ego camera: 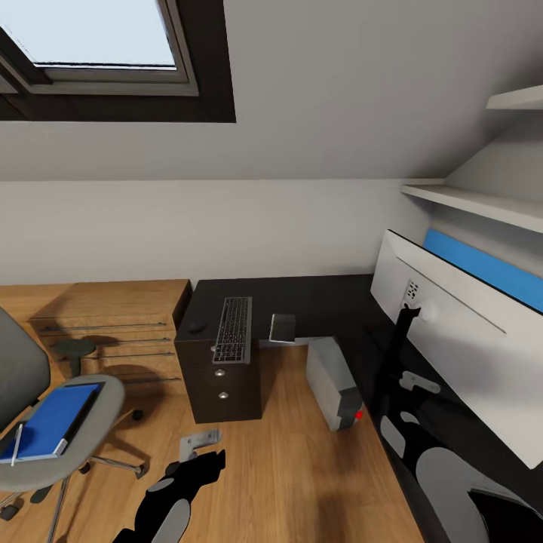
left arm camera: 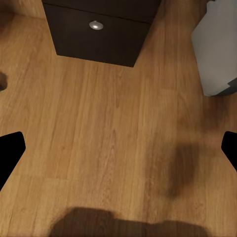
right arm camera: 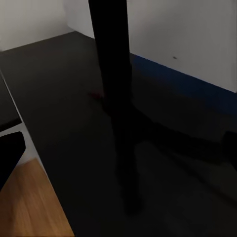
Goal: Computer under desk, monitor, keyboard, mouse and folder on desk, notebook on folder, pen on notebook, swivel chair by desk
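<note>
In the head view, the left gripper point(ego camera: 197, 451) hangs over the floor, well apart from the swivel chair point(ego camera: 45, 422) with the folder point(ego camera: 51, 421) and pen point(ego camera: 16, 443). The keyboard point(ego camera: 233, 329) and mouse point(ego camera: 196, 327) lie on the desk point(ego camera: 317, 298), beyond it.

In the left wrist view, its fingers point(left arm camera: 10, 153) stand wide apart, empty.

In the right wrist view, the monitor point(right arm camera: 111, 64) stand is just ahead; I cannot tell that gripper's state. I judge that the monitor step is in hand, and the next move needs a careful approach.

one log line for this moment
keyboard: on desk | mouse: beside it | monitor: on desk | folder: on chair | left gripper: open over floor
</note>
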Controlling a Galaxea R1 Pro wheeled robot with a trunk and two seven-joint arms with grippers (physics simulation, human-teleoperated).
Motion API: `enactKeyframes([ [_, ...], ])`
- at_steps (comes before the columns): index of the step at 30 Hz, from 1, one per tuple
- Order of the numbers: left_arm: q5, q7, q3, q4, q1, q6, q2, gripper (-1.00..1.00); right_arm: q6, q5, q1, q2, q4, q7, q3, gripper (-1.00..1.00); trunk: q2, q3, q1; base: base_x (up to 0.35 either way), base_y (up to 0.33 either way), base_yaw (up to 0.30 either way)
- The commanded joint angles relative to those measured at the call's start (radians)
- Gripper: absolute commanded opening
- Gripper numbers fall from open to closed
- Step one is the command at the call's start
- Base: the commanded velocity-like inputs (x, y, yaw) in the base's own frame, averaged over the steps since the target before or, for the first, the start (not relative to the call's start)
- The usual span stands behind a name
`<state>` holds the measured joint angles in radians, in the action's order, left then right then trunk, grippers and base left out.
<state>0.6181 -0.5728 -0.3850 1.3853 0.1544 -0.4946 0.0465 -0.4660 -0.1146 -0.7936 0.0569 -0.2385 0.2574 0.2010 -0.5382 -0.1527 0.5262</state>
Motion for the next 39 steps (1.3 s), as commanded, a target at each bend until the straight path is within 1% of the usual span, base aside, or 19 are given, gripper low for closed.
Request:
enactKeyframes([
  [1,0.009,-0.01,-0.003,0.001,0.001,-0.001,0.001,1.0,-0.008,-0.01,-0.001,0.001,0.002,0.0,-0.005,1.0,-0.002,-0.002,0.0,0.0,0.0,0.0],
  [4,0.009,-0.01,-0.003,0.001,0.002,-0.001,0.001,1.0,-0.024,-0.004,-0.001,0.003,0.003,-0.001,-0.007,1.0,-0.002,-0.002,0.0,0.0,0.0,0.0],
  [9,0.008,-0.01,-0.003,0.001,0.002,-0.001,0.001,1.0,-0.03,0.002,-0.001,0.008,0.005,-0.001,-0.007,1.0,-0.002,-0.002,0.0,0.006,0.0,0.0],
  [21,0.009,-0.01,-0.004,0.001,0.002,0.001,0.001,1.0,-0.032,0.006,-0.001,0.015,0.022,-0.001,-0.008,1.0,-0.002,-0.002,0.0,0.164,0.0,0.0],
  [35,0.008,-0.01,-0.004,0.001,0.001,0.004,0.001,1.0,-0.031,0.006,-0.001,0.025,0.028,-0.001,-0.009,1.0,-0.002,-0.002,0.0,0.024,0.0,0.0],
  [39,0.008,-0.01,-0.005,0.001,0.001,0.003,0.001,1.0,-0.027,0.004,-0.001,0.033,0.028,-0.001,-0.007,1.0,-0.002,-0.002,0.0,0.042,0.0,0.0],
])
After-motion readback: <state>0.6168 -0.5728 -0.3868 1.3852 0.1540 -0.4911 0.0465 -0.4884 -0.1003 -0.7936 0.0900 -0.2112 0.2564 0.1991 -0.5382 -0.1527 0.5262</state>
